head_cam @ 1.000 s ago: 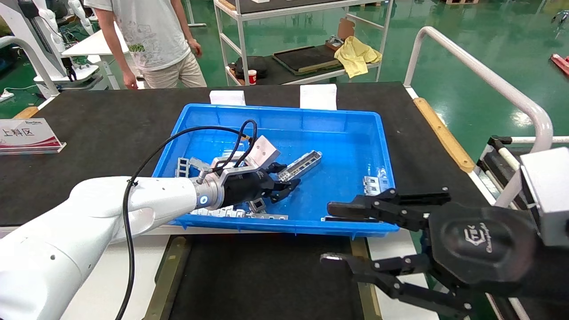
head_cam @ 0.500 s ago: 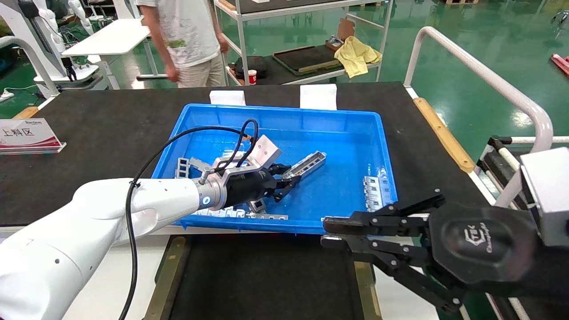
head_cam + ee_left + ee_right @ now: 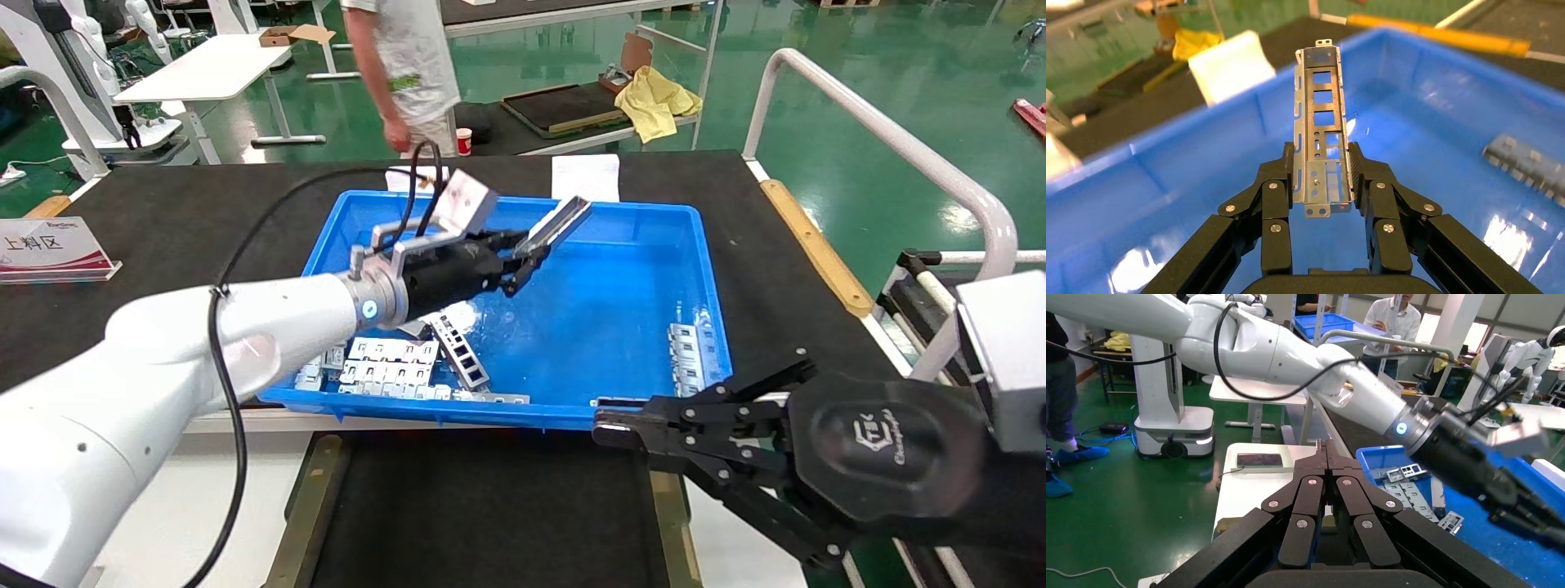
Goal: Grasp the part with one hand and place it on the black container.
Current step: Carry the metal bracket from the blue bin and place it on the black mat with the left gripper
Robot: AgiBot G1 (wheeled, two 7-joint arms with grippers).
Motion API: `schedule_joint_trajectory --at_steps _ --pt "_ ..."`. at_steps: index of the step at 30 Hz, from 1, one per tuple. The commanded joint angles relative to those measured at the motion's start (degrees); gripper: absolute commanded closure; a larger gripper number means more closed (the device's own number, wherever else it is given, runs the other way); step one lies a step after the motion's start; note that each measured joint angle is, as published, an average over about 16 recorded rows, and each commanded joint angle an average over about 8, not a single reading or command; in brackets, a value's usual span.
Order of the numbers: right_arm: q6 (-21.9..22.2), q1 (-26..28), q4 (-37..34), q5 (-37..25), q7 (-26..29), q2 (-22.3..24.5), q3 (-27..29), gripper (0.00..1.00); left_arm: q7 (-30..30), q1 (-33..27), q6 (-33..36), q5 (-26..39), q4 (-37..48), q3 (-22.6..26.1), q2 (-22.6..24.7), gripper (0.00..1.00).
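My left gripper (image 3: 523,253) is shut on the part (image 3: 560,222), a slim silvery channel bar with a row of rectangular windows. It holds the bar in the air above the blue bin (image 3: 695,269), tilted up towards the bin's far wall. In the left wrist view the part (image 3: 1320,116) stands between the two fingers (image 3: 1277,184), gripped at its lower end. The black container (image 3: 490,506) lies below the bin's near edge, with olive-brass strips (image 3: 306,506) on its sides. My right gripper (image 3: 605,425) is shut and empty, at the bin's near right corner.
Several whitish multi-cell plates (image 3: 384,363) and another channel bar (image 3: 459,351) lie in the bin's near left; more plates (image 3: 685,355) lie at its right. A sign (image 3: 49,245) stands at the far left. A person (image 3: 409,65) stands behind the table.
My left gripper has risen out of the bin with the part and moved towards the far wall. My right gripper closed from open to shut. The person walked to the right.
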Motion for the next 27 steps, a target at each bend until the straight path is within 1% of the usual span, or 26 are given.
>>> schedule_joint_trajectory --at_steps 1,4,9,12,15,18,21,24,27 --pt "0.0 0.0 0.0 0.0 0.0 0.0 0.0 1.0 0.26 -0.73 0.13 -0.83 -0.24 -0.02 -0.16 1.0" --pt "0.0 0.0 0.0 0.0 0.0 0.0 0.0 1.0 2.32 -1.45 7.05 -2.08 -1.54 -0.49 -1.97 1.0" --pt "0.0 0.0 0.0 0.0 0.0 0.0 0.0 1.0 6.34 -1.93 21.88 -4.38 -3.82 -1.36 -5.94 1.0" --pt "0.0 0.0 0.0 0.0 0.0 0.0 0.0 1.0 7.14 -1.82 29.22 -5.4 -4.75 -1.53 -8.23 1.0" --pt "0.0 0.0 0.0 0.0 0.0 0.0 -0.01 1.0 6.68 -1.15 34.3 -5.69 -6.28 -1.2 -10.59 1.0" --pt "0.0 0.0 0.0 0.0 0.0 0.0 -0.01 1.0 5.76 0.49 37.72 -5.85 -9.35 -0.79 -13.49 1.0" --pt "0.0 0.0 0.0 0.01 0.0 0.0 -0.01 1.0 4.97 3.15 39.31 -5.92 -14.32 -0.41 -16.87 1.0" --pt "0.0 0.0 0.0 0.01 0.0 0.0 -0.01 1.0 3.76 7.08 39.25 -6.27 -21.14 -0.05 -20.73 1.0" --pt "0.0 0.0 0.0 0.01 0.0 0.0 -0.01 1.0 2.02 12.43 37.84 -6.83 -29.37 0.53 -24.89 1.0"
